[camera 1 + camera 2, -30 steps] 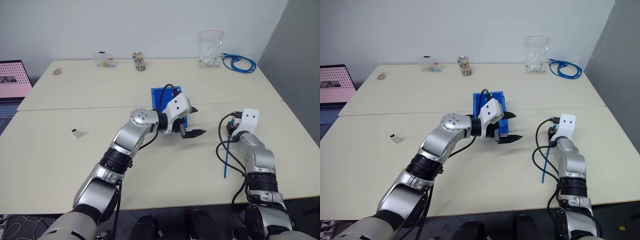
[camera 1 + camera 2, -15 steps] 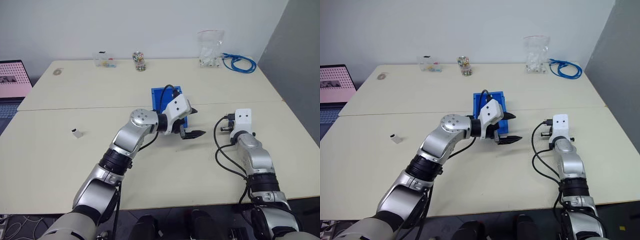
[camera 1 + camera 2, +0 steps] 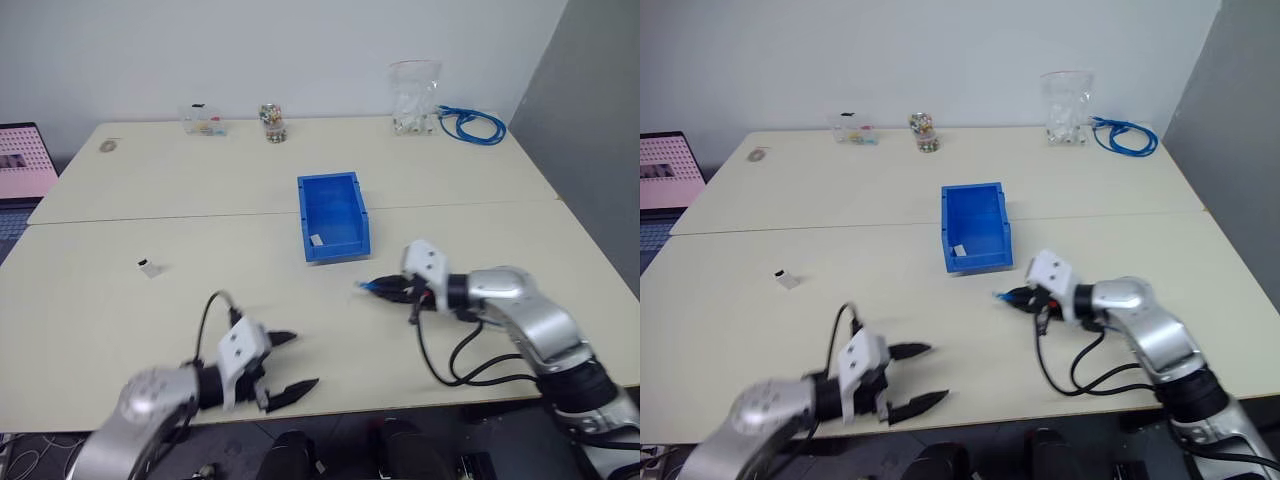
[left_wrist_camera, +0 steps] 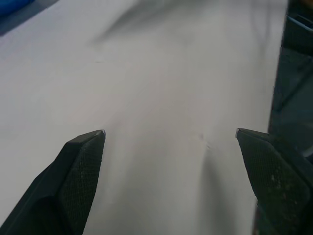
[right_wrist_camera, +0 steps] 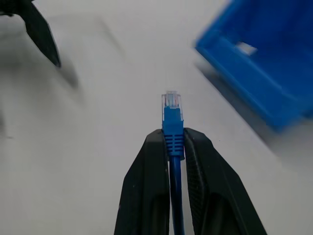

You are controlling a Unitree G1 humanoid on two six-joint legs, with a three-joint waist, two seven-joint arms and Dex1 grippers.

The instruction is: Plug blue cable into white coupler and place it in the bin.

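My right gripper (image 5: pixel 173 133) is shut on the blue cable (image 5: pixel 172 117), just behind its clear plug, which sticks out past the fingertips. In the head views this gripper (image 3: pixel 388 290) points left over the table, just in front of the bin (image 3: pixel 345 180), an upright bright blue box. The white coupler (image 3: pixel 150 267) sits alone on the table far to the left, apart from both grippers. Low at the near table edge, my left gripper (image 3: pixel 300 360) is open, with nothing between its fingers (image 4: pixel 83 161).
A small white piece (image 3: pixel 316 240) lies inside the bin. Along the far edge stand a clear bag of white pieces (image 3: pixel 415 95), a coiled blue cable bundle (image 3: pixel 474 125), a small jar (image 3: pixel 271 122) and a clear box (image 3: pixel 205 120). A pink screen (image 3: pixel 20 165) is at far left.
My left arm has drawn back from beside the bin to the near table edge, still open. My right gripper shut on the cable, lifted it off the table and swung left toward the bin's front.
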